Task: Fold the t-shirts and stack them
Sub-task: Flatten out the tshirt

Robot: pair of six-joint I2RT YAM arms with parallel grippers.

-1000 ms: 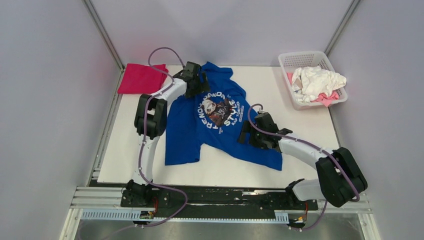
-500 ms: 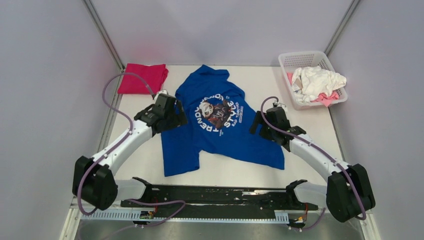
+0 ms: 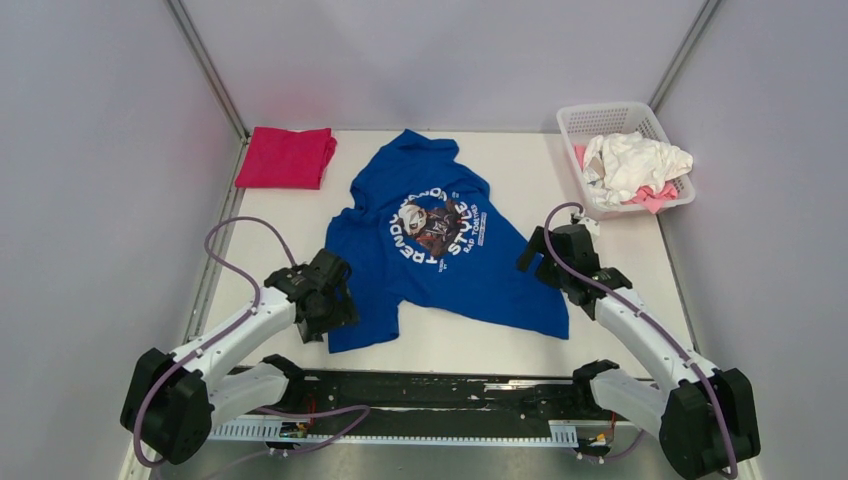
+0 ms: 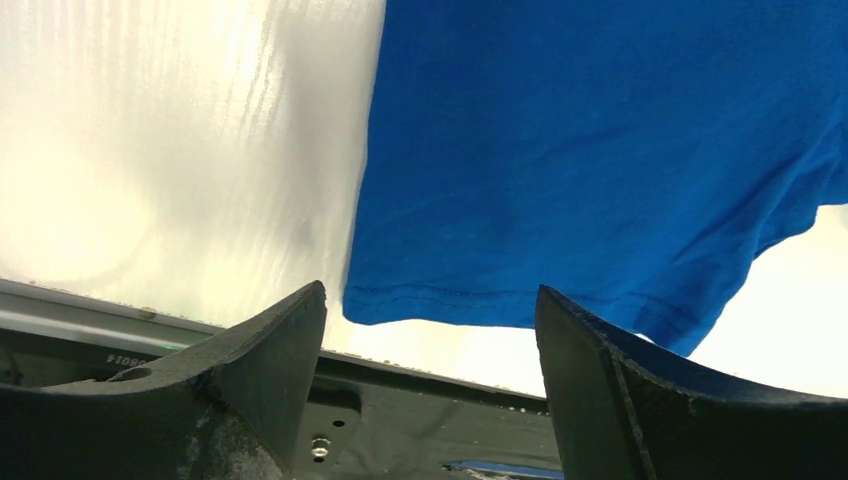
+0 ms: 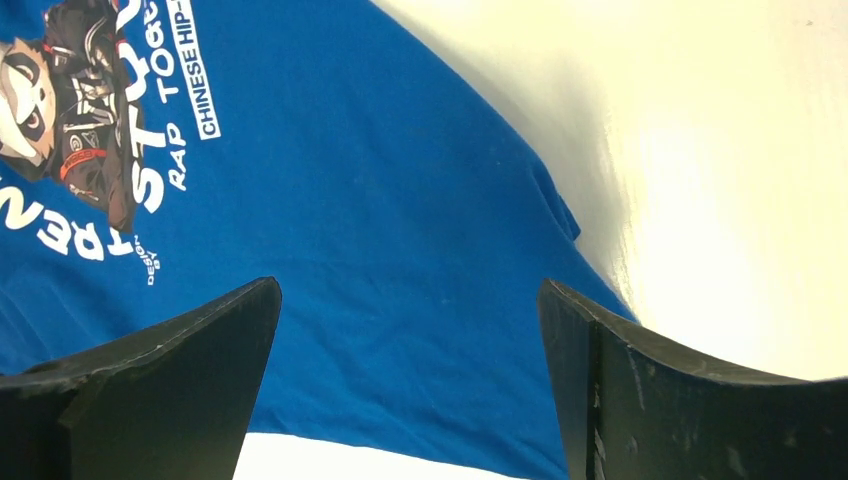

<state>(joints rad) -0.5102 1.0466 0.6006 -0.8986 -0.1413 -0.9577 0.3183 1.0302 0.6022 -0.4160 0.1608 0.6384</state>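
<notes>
A royal-blue t-shirt with a dark round graphic and white lettering lies spread face up on the white table. My left gripper hangs open at the shirt's near left corner. In the left wrist view the blue hem corner sits just beyond that gripper, with nothing between the jaws. My right gripper stands open over the shirt's right edge, and the right wrist view shows blue cloth below this gripper. A folded magenta t-shirt lies at the far left.
A white basket at the far right holds a crumpled white shirt and a pale pink one. The black rail with the arm bases runs along the near table edge.
The left arm has swung back from the shirt's far sleeve to its near left corner. The right gripper has moved only a little, staying near the shirt's right edge.
</notes>
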